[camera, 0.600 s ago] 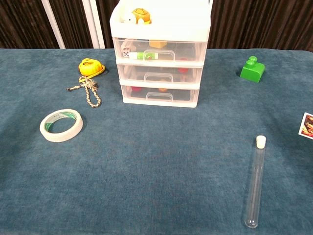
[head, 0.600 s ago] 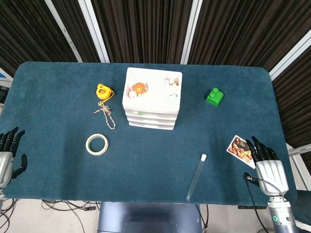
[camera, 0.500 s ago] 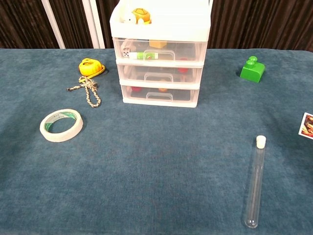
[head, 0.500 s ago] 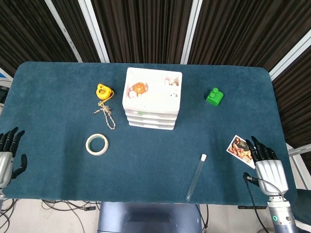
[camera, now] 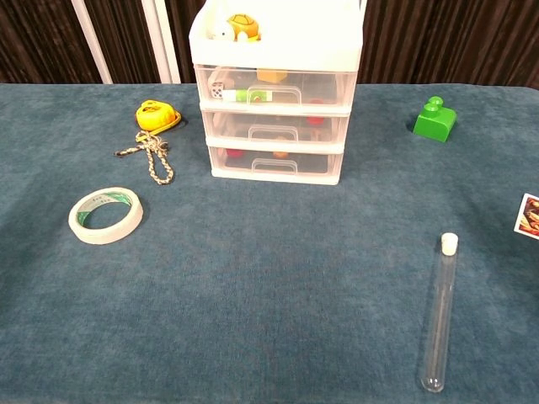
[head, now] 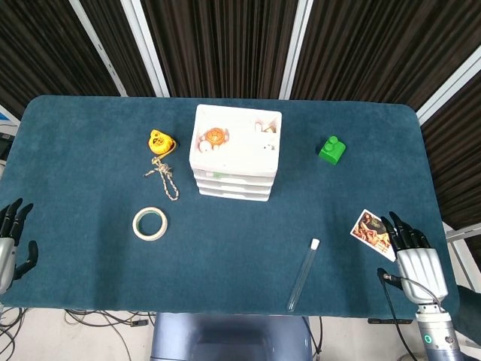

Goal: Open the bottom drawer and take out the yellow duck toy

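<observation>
From above, the left hand, fingers spread and empty, has slipped further off the tabletop, the right hand likewise unclenched, both far from the drawer unit; chest-level alone shows the shut bottom drawer, the duck unidentifiable inside.

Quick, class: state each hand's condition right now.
Left hand: open, holding nothing.
Right hand: open, holding nothing, beside the picture card.
</observation>
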